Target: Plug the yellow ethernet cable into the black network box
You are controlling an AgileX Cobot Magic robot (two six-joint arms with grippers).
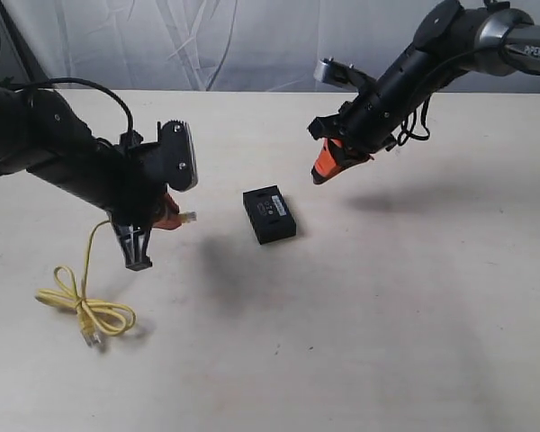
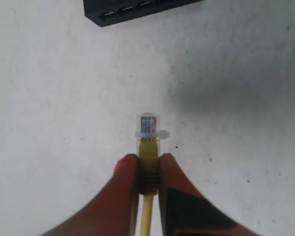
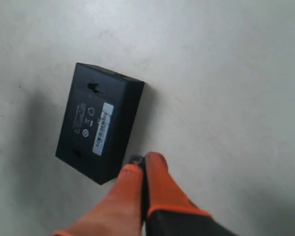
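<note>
My left gripper (image 2: 148, 158) is shut on the boot of the yellow ethernet cable (image 2: 148, 152), and its clear plug (image 2: 148, 126) sticks out past the orange fingertips toward the ports of the black network box (image 2: 132, 10), with bare table between them. In the exterior view the left gripper (image 1: 169, 216) hangs left of the box (image 1: 269, 214), and the rest of the cable (image 1: 85, 306) drops to a coil on the table. My right gripper (image 1: 322, 171) hovers shut and empty above and right of the box. The right wrist view shows its fingers (image 3: 142, 164) pressed together beside the box (image 3: 99, 122).
The table (image 1: 387, 306) is a pale grey surface. A white curtain (image 1: 234, 40) hangs behind it. The cable's second plug (image 1: 91, 339) lies at the coil's near end.
</note>
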